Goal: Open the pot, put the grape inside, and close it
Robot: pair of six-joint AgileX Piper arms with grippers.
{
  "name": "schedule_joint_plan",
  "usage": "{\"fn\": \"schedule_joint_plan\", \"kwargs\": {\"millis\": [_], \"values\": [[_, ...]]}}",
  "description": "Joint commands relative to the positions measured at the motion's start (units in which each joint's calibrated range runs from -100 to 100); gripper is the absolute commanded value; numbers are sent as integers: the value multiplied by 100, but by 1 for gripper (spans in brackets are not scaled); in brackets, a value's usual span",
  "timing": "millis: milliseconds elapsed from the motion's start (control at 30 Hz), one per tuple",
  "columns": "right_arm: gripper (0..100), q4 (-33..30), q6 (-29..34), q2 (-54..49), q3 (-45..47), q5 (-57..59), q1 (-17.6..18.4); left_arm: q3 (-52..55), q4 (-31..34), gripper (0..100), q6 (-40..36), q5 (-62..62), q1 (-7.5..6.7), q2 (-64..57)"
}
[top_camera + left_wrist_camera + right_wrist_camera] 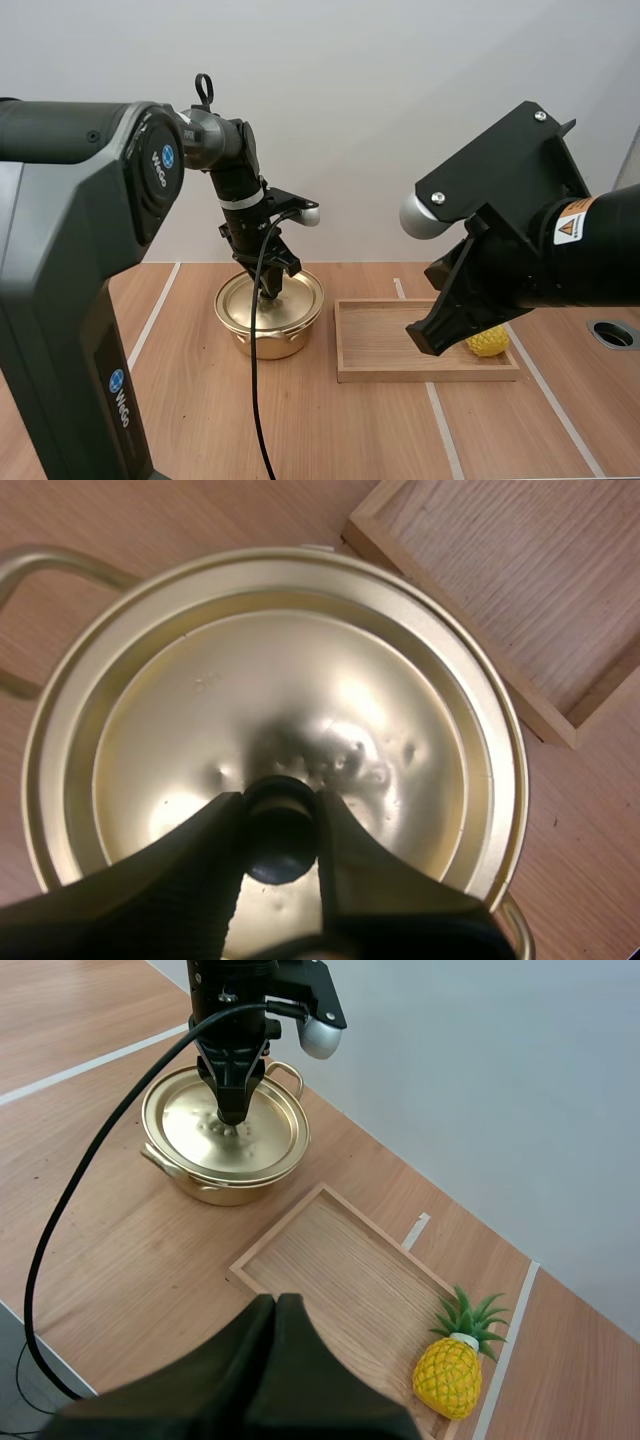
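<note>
A gold pot (pixel 268 325) with its lid (pixel 290 710) seated on it stands left of centre on the table. My left gripper (pixel 272 288) reaches down onto the lid's middle, and its fingertips pinch the black knob (pixel 280 840) between them (pixel 280 805). From the right wrist view the same gripper (pixel 232 1110) sits on the lid of the pot (pixel 215 1175). A yellow toy pineapple (pixel 488 343) with green leaves (pixel 450 1370) stands at the right end of the wooden tray (pixel 385 372). No grapes are in sight. My right gripper (pixel 425 335) hovers above the tray, its fingers together (pixel 278 1302) as one dark wedge.
The wooden tray (pixel 335 1260) lies just right of the pot, its corner (pixel 450 630) close to the pot's rim. White tape lines (pixel 155 310) cross the wooden tabletop. A round hole (pixel 612 333) sits in the table at the far right.
</note>
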Motion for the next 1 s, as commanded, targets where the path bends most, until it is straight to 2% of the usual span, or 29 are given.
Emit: {"fn": "schedule_joint_plan", "kwargs": {"millis": [0,33,67,433,667,833,967], "values": [[0,9,-19,-42,18,0,20,15,-138,57,26,28,12,-2],[0,9,-19,-42,18,0,20,15,-151,82,26,51,12,-2],[0,9,-19,-42,18,0,20,15,-182,100,26,51,12,-26],[0,9,-19,-42,18,0,20,-809,-391,100,-78,95,12,-418],[0,-26,-19,-42,-73,0,20,-1705,-280,100,-314,95,12,-1537],[0,-82,58,-42,-535,0,20,-2242,149,100,-618,95,12,-2354],[0,-353,451,-42,-1080,0,20,-2514,292,100,-976,95,12,-3019]]}}
